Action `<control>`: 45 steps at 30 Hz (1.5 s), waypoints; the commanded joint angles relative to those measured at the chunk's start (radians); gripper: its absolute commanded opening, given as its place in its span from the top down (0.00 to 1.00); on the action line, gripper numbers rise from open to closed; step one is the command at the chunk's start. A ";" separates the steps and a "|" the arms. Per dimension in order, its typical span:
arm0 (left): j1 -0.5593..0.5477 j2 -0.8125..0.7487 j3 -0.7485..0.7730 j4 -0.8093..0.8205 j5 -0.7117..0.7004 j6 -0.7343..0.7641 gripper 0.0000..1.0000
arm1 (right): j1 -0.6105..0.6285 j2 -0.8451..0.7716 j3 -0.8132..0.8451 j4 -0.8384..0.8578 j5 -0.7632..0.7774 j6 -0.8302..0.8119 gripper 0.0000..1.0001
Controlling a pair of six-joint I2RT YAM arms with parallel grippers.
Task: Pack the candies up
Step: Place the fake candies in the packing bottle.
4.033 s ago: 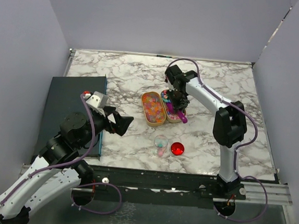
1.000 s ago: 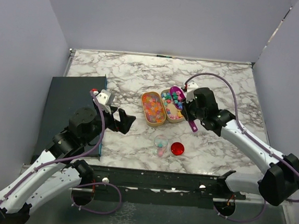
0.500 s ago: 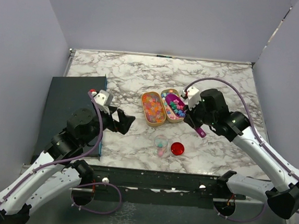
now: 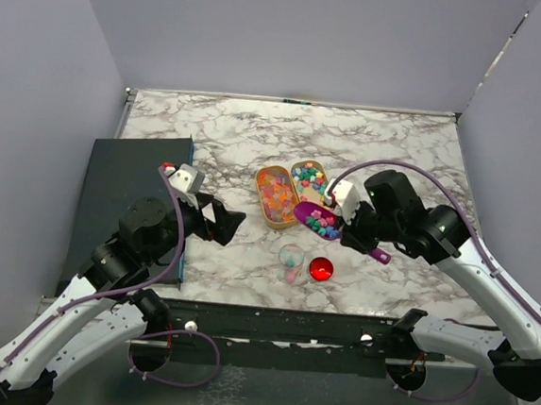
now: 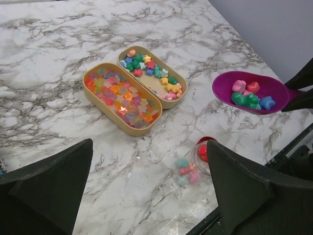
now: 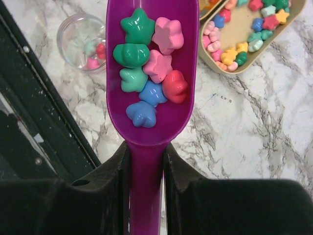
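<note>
My right gripper [image 6: 145, 164] is closed narrowly on the handle of a purple scoop [image 6: 145, 133], held level above the counter [image 4: 210, 131]. A handful of star-shaped candies [image 6: 146, 73] sits in its bowl. Many more lie in two tan trays [image 5: 182, 84]. A small clear jar [image 4: 291, 259] with a few candies inside stands at seven o'clock from the bowl. Its red lid [image 4: 321, 268] is just beside it at three o'clock. My left gripper [image 4: 223, 222], jaws wide and empty, hovers at nine o'clock of the jar. I judge this the carrying step. Next, the scoop's tip must reach the jar's narrow mouth and tilt slowly, or candies may spill.
</note>
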 commanded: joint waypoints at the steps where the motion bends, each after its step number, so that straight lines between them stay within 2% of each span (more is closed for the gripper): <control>1: -0.002 -0.011 -0.011 0.010 0.027 -0.004 0.01 | 0.056 0.004 0.057 -0.144 -0.023 -0.084 0.99; 7: -0.002 -0.021 -0.010 0.010 0.028 -0.003 0.01 | 0.124 0.048 0.094 -0.248 -0.006 -0.112 0.99; 19: -0.002 -0.028 -0.009 0.011 0.056 -0.003 0.01 | 0.227 0.154 0.164 -0.368 0.120 -0.087 0.99; 36: -0.002 -0.038 -0.009 0.015 0.068 -0.002 0.01 | 0.382 0.310 0.272 -0.464 0.358 0.017 0.99; 45: -0.002 -0.050 -0.009 0.015 0.070 -0.003 0.01 | 0.432 0.358 0.281 -0.466 0.427 0.027 0.99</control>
